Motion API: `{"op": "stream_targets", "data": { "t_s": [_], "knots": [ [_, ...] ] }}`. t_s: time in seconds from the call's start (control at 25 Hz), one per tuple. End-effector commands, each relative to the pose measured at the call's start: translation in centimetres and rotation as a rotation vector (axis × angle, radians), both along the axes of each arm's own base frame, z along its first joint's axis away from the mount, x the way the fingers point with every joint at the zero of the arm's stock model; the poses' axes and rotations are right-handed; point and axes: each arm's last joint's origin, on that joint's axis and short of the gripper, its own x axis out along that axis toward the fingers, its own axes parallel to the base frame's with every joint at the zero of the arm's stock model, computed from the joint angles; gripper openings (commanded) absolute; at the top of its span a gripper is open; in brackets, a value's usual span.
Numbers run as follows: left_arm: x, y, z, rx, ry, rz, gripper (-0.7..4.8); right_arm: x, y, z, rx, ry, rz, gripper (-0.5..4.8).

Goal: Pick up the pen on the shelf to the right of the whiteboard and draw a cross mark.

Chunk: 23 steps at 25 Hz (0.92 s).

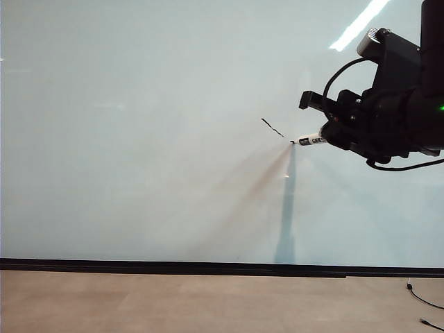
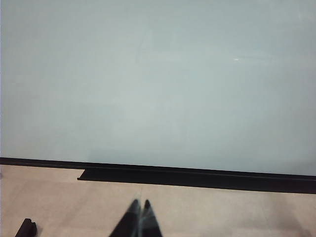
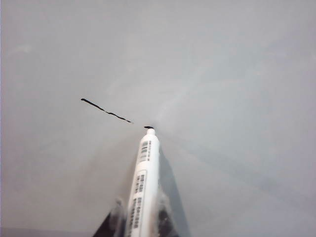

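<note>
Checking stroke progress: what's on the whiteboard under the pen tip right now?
The whiteboard carries one short wavy black stroke beside the pen held in the right claw. A small fresh dab shows at the tip; anything directly beneath it is covered.

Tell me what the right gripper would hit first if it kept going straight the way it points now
Likely nothing new: the right gripper points its slim white pen at the glossy pale whiteboard, and the black tip seems to be touching it already, beside the short black stroke.
</note>
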Motion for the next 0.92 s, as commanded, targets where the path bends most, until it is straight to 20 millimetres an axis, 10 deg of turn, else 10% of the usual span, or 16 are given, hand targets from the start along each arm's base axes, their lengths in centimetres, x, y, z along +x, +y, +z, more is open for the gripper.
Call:
{"op": "stream_targets", "data": {
  "t_s": [0.04, 0.92],
  "knots": [
    [0.0, 0.0, 0.1, 0.004, -0.007, -0.004, -0.05, -0.1, -0.3, 0.1, 0.005, -0.009, -0.049, -0.06],
    [0.0, 0.0, 0.1, 0.004, -0.007, -0.004, -0.04, -1.8, 0.5, 0.1, -0.197, -0.085, 0.09, -0.06]
  ]
}}
